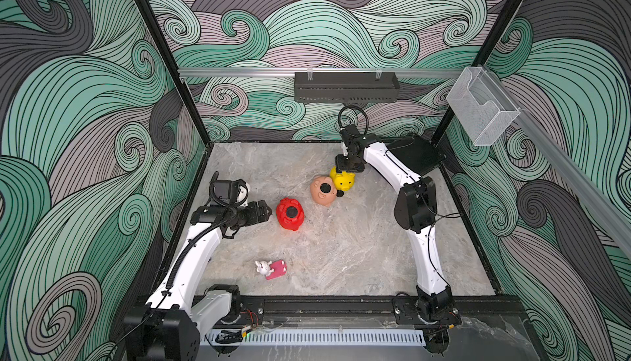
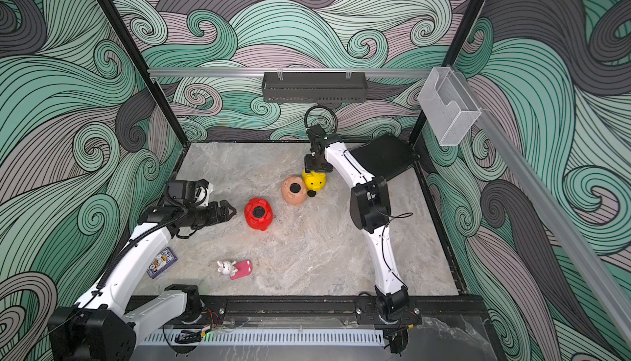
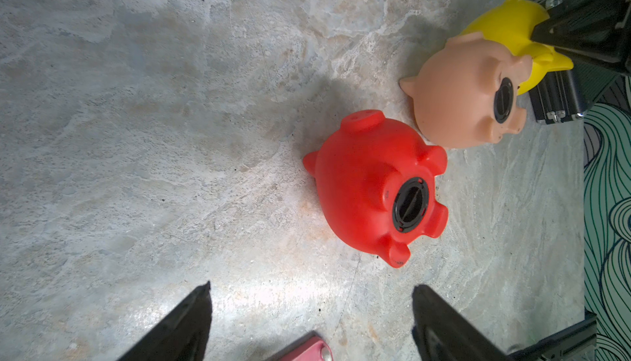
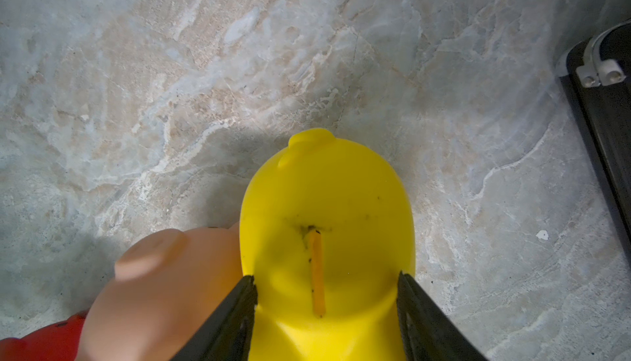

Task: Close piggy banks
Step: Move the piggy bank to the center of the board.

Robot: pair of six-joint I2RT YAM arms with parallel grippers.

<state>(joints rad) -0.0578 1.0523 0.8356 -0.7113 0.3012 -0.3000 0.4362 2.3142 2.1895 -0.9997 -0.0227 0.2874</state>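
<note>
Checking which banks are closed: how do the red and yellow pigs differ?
The red pig lies belly up, black plug seated in its hole; the yellow pig stands slot-up, belly hidden. The red pig lies alone; the yellow pig is gripped by the right tool and touches the peach pig. Both are round plastic.

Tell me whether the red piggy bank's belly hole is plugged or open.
Plugged: a black stopper sits in the belly hole of the red piggy bank, which lies belly-up.

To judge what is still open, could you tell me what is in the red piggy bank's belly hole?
A black round plug fills the belly hole of the red piggy bank; the hollow behind it is covered, so contents cannot be seen.
</note>
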